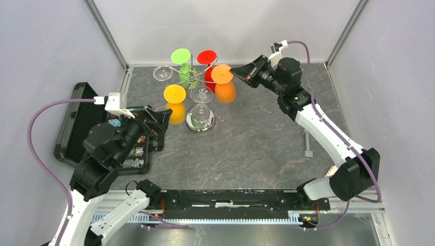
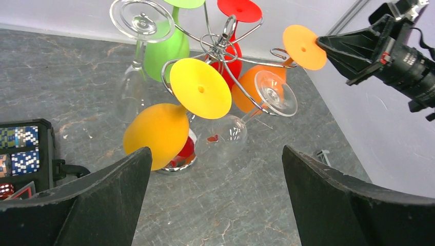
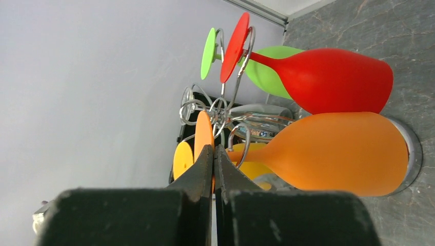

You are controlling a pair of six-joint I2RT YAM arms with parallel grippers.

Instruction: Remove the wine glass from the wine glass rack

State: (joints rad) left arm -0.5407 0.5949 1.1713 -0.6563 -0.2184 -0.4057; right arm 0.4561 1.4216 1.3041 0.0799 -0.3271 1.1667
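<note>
The chrome wine glass rack (image 1: 190,78) stands at the back middle of the table on a round shiny base (image 1: 200,122), with several glasses hanging upside down from its curled arms. An orange wine glass (image 1: 225,92) hangs on the right side. My right gripper (image 1: 235,72) is shut on the rim of its round orange foot (image 3: 203,133), and its bowl (image 3: 338,154) hangs below. My left gripper (image 1: 163,128) is open and empty, left of the rack and facing it (image 2: 218,43), apart from the glasses.
Green (image 1: 181,56), red (image 1: 207,57), yellow (image 1: 174,94) and two clear glasses (image 1: 162,73) also hang on the rack. An open black case (image 1: 77,123) with small items lies at the left under my left arm. The walls are close behind the rack.
</note>
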